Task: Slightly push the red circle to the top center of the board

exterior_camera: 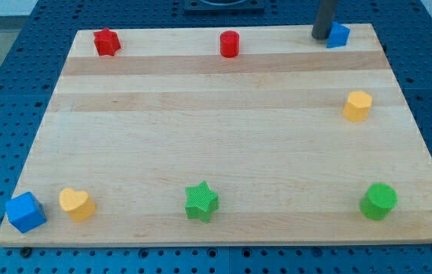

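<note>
The red circle (230, 44) stands near the top edge of the wooden board (216, 144), about at its centre. My tip (321, 36) is at the view's top right, well to the right of the red circle. It touches or nearly touches the left side of a blue block (339, 36). The rod rises out of the top of the view.
A red star (107, 42) is at the top left. A yellow hexagon (357, 106) is at the right. Along the bottom are a blue cube (25, 212), a yellow heart (76, 204), a green star (201, 202) and a green circle (379, 202).
</note>
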`<action>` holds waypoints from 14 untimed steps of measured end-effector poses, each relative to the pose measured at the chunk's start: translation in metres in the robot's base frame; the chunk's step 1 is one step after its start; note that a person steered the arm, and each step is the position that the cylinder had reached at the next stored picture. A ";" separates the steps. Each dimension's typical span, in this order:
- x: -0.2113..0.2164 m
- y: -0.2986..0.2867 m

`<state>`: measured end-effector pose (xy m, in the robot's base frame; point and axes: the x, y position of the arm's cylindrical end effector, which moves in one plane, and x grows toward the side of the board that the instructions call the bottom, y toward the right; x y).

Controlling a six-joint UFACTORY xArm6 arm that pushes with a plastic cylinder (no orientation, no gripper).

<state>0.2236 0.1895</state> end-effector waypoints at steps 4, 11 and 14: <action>0.045 -0.118; 0.051 -0.177; 0.046 -0.177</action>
<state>0.2694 0.0122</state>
